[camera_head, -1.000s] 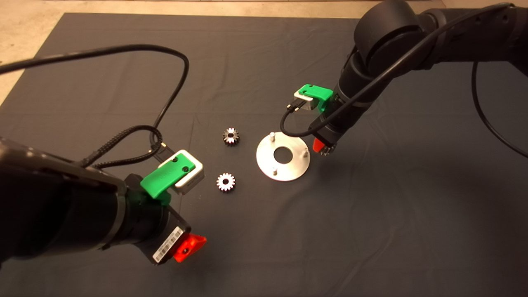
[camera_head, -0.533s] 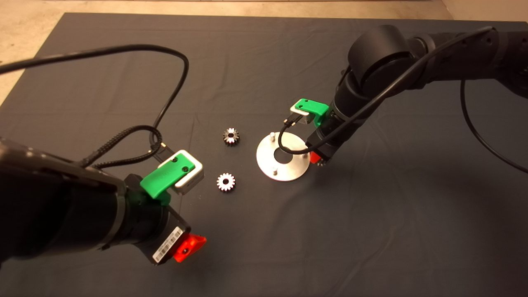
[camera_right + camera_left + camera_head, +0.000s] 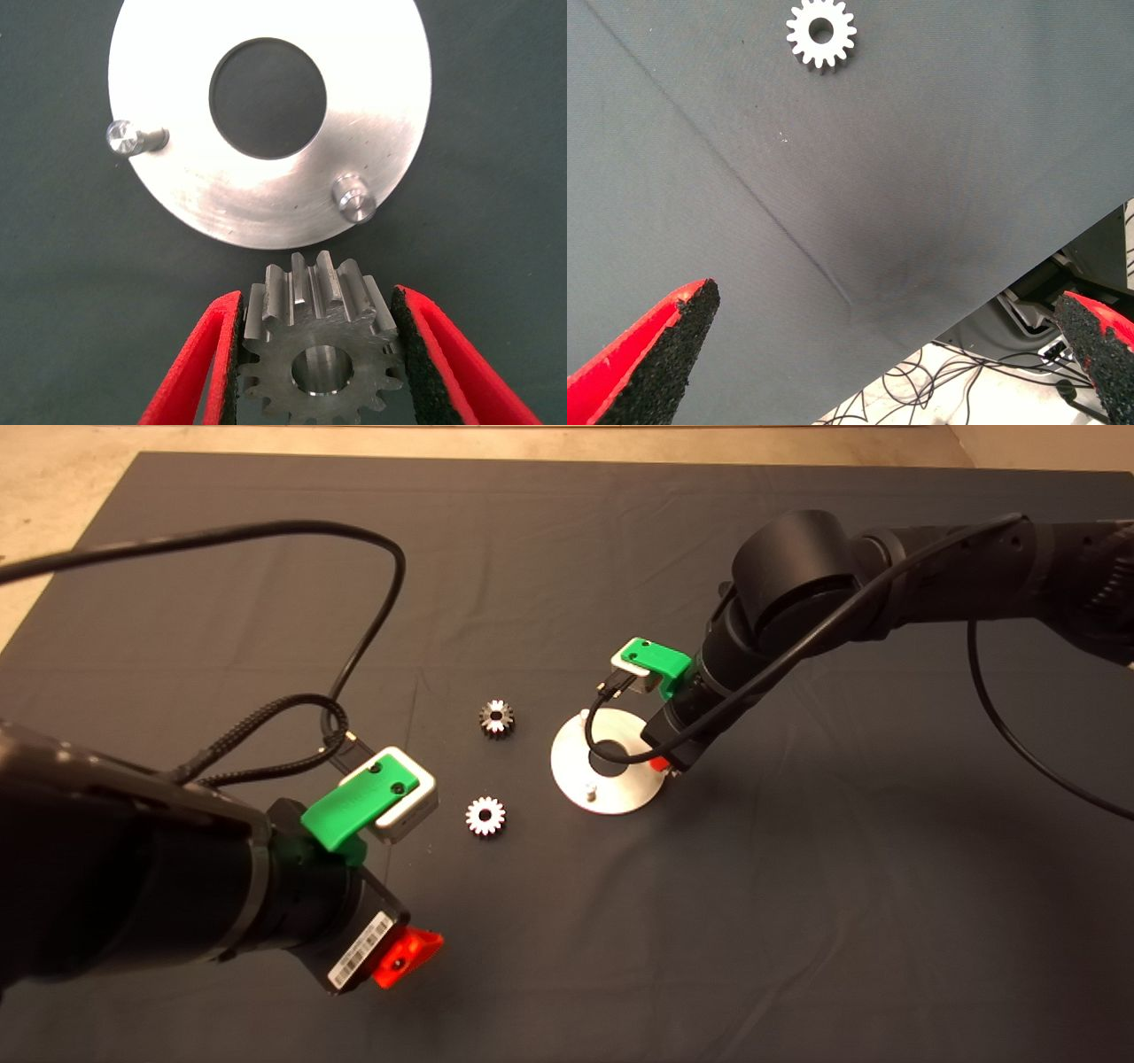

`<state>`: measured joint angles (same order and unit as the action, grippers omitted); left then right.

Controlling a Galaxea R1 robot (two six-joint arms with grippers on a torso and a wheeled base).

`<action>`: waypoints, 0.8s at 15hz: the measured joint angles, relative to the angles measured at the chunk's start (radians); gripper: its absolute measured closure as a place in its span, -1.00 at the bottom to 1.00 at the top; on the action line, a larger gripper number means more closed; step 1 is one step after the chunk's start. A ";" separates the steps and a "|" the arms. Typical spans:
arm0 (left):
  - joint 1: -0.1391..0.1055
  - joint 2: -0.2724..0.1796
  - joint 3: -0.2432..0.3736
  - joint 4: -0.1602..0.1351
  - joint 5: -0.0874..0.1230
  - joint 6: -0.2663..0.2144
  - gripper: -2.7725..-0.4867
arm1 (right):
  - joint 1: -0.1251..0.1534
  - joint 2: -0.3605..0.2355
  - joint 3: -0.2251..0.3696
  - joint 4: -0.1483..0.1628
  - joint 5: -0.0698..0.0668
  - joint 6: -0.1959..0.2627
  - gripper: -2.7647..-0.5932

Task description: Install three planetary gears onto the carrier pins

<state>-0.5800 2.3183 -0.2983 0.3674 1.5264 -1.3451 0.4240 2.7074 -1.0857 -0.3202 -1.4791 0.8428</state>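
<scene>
A dark mat (image 3: 532, 974) covers the worktop, with pale floor showing past its far edge. On it lies the round steel carrier disc (image 3: 567, 775), its pins standing around a centre hole; two pins (image 3: 353, 197) show in the right wrist view, a third near the disc's 12 o'clock edge in the head view. The right gripper (image 3: 660, 762) hangs at the disc's 3 o'clock rim, jaws clamped on one planetary gear (image 3: 317, 341), bore turned outward, apparently so it can be lined up over the nearest pin. Two more gears wait flat on the mat at the disc's 9 o'clock side, one farther (image 3: 496, 717), one nearer (image 3: 485, 816), within likely reach of either arm. The left gripper (image 3: 403, 957) idles at the mat's 7 o'clock corner, jaws wide open and empty, seemingly kept clear of the working arm.
</scene>
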 joint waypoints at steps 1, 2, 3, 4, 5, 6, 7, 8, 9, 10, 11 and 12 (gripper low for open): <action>0.000 0.000 0.000 0.000 0.000 0.000 -1.00 | 0.000 0.000 0.000 -0.018 0.000 0.000 0.59; 0.000 0.000 0.000 0.000 0.000 0.000 -1.00 | 0.000 0.000 0.000 -0.031 0.000 0.000 0.59; 0.000 0.000 0.000 0.000 0.000 0.000 -1.00 | 0.000 0.000 0.000 -0.038 0.001 0.000 0.59; 0.000 0.000 0.000 0.000 0.000 0.000 -1.00 | 0.000 0.000 0.000 -0.046 0.000 0.000 0.59; 0.000 0.000 0.000 0.000 0.000 0.000 -1.00 | 0.000 0.000 0.000 -0.052 -0.001 0.000 0.59; 0.000 0.000 0.000 0.000 0.000 0.000 -1.00 | 0.000 0.000 0.000 -0.066 0.000 0.000 0.59; 0.000 0.000 0.000 0.000 0.000 0.000 -1.00 | 0.000 0.000 0.000 -0.083 -0.001 0.000 0.59; 0.000 0.000 0.000 0.000 0.000 0.000 -1.00 | 0.000 0.000 -0.001 -0.088 -0.001 0.000 0.59; 0.000 0.000 0.000 0.000 0.000 0.000 -1.00 | 0.000 0.000 -0.001 -0.088 -0.001 0.000 0.59; 0.000 0.000 0.000 0.000 0.000 0.000 -1.00 | -0.003 0.000 -0.002 -0.092 -0.001 0.000 0.59; 0.000 0.000 0.000 0.000 0.000 0.000 -1.00 | -0.009 0.000 -0.002 -0.099 -0.002 0.000 0.59; 0.000 0.000 0.000 0.000 0.000 0.000 -1.00 | -0.017 0.000 -0.002 -0.104 -0.002 0.000 0.59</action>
<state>-0.5800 2.3183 -0.2983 0.3674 1.5264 -1.3451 0.4074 2.7077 -1.0877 -0.4238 -1.4811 0.8423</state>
